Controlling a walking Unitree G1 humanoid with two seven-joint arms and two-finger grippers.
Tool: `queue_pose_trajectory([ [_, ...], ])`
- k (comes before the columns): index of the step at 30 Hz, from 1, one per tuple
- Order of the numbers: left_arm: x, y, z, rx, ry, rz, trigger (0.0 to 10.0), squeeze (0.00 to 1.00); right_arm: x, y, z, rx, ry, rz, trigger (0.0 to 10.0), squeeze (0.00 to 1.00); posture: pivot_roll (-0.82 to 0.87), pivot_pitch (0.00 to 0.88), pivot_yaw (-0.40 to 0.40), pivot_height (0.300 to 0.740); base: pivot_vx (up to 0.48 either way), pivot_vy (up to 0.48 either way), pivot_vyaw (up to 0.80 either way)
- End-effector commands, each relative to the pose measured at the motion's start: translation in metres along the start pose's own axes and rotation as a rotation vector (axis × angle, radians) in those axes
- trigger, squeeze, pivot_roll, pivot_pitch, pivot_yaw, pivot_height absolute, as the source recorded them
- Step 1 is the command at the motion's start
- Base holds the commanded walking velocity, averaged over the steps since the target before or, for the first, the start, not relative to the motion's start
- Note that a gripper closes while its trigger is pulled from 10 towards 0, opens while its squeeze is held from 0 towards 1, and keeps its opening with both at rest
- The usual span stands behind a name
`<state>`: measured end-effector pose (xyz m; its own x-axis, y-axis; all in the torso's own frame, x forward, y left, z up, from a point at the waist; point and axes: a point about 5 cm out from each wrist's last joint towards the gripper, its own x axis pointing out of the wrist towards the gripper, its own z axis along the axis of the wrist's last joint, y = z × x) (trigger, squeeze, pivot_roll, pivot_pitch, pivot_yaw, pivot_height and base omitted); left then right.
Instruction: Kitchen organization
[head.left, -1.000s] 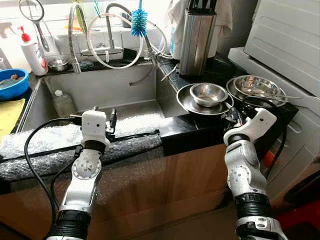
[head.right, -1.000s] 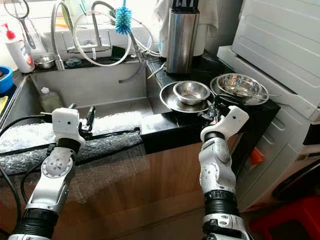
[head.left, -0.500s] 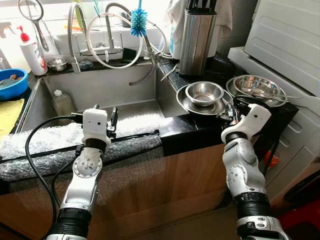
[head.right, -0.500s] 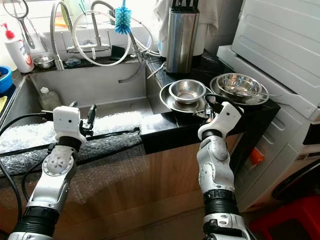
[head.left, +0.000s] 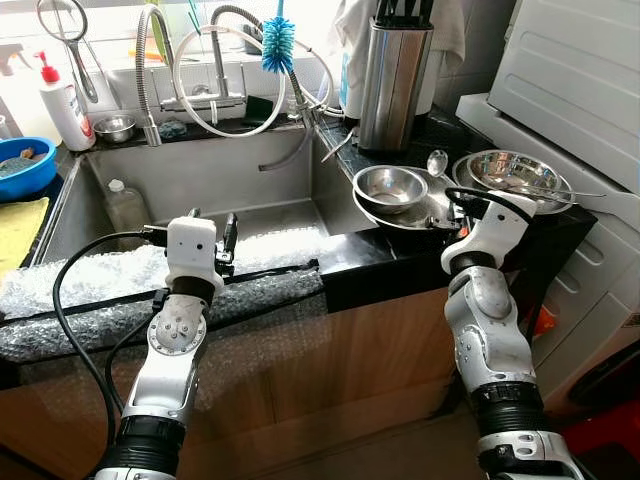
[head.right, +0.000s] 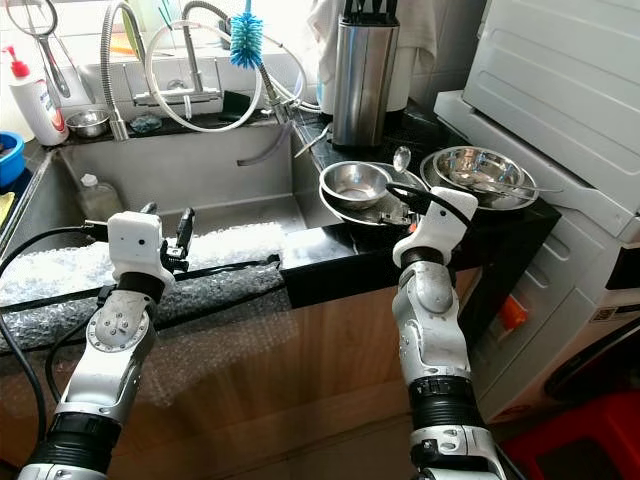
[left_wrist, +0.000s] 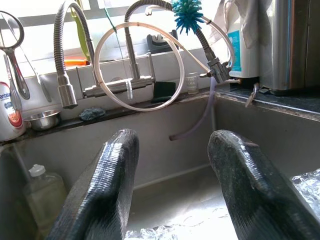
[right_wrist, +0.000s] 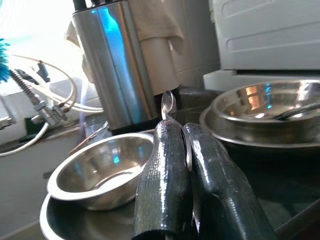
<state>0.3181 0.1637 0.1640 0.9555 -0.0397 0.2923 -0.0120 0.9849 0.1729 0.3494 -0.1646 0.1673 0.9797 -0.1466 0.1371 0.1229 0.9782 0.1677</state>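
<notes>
A: Change since the earlier frames: the right gripper (right_wrist: 186, 165) has swung in from the counter edge toward the stacked dishes and now carries a spoon (head.left: 437, 163) clear of them, bowl end up. The small steel bowl (head.left: 388, 187) now sits tilted on the steel plate (head.left: 420, 214), shifted toward the sink (head.left: 190, 180).

B: Grip state, right?

A: Fingers pressed together on the spoon's handle. In the right wrist view the spoon's bowl end pokes up just above the fingertips (right_wrist: 167, 131); the handle itself is hidden between them.

B: Left side?

A: The left gripper (left_wrist: 172, 150) hovers over the bubble wrap (head.left: 120, 275) on the sink's front rim, fingers spread, holding nothing.

B: Handling notes on the spoon?

A: Judgement only: thin polished steel, light and rigid, not fragile, but slick. With so narrow a handle in the pinch it could pivot or slide if the wrist tips fast. The hold is already near the neck, where the handle is narrow.

B: Where does it sit relative to the rest?

A: Above the plate, between the small bowl and the second steel bowl (head.left: 512, 172) by the washing machine (head.left: 570, 80), in front of the knife block (head.left: 392, 80). Not touching any of them, as far as I can tell.

B: Destination?

A: The task wording doesn't say. Not recorded.
</notes>
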Motion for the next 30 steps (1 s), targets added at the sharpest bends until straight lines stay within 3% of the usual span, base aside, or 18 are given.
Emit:
queue_pose_trajectory([
  [1, 0.002, -0.003, 0.002, -0.007, -0.014, -0.01, 10.0, 0.0, 0.001, 0.005, 0.013, -0.024, -0.062, 0.015, 10.0, 0.0, -0.09, 0.0, -0.037, 0.74, 0.0, 0.0, 0.0],
  [9, 0.006, -0.003, 0.009, -0.009, -0.038, -0.009, 10.0, 0.0, -0.001, 0.03, 0.035, -0.015, -0.131, 0.172, 10.0, 0.0, -0.09, 0.0, -0.036, 0.74, 0.0, 0.0, 0.0],
  [12, 0.008, -0.004, 0.014, 0.007, -0.061, -0.019, 10.0, 0.0, -0.005, 0.051, 0.048, 0.067, -0.121, 0.323, 10.0, 0.0, -0.09, 0.0, -0.039, 0.74, 0.0, 0.0, 0.0],
  [15, 0.009, -0.005, 0.017, 0.032, -0.077, -0.034, 10.0, 0.0, -0.006, 0.057, 0.052, 0.124, -0.112, 0.368, 10.0, 0.0, -0.09, 0.0, -0.039, 0.74, 0.0, 0.0, 0.0],
  [18, 0.012, -0.014, 0.026, 0.12, -0.128, -0.099, 10.0, 0.0, -0.006, 0.062, 0.046, 0.178, 0.008, 0.374, 10.0, 0.0, -0.1, 0.0, -0.041, 0.74, 0.0, 0.0, 0.0],
  [22, 0.013, -0.015, 0.028, 0.133, -0.14, -0.11, 10.0, 0.0, -0.006, 0.062, 0.045, 0.179, 0.033, 0.375, 10.0, 0.0, -0.1, 0.0, -0.041, 0.74, 0.0, 0.0, 0.0],
  [24, 0.018, -0.026, 0.047, 0.232, -0.237, -0.172, 10.0, 0.0, -0.011, 0.074, 0.047, 0.236, 0.093, 0.461, 10.0, 0.0, -0.09, 0.0, -0.045, 0.74, 0.0, 0.0, 0.0],
  [30, 0.021, -0.038, 0.062, 0.339, -0.332, -0.261, 10.0, 0.0, -0.016, 0.089, 0.053, 0.243, 0.153, 0.552, 10.0, 0.0, -0.09, 0.0, -0.044, 0.74, 0.0, 0.0, 0.0],
])
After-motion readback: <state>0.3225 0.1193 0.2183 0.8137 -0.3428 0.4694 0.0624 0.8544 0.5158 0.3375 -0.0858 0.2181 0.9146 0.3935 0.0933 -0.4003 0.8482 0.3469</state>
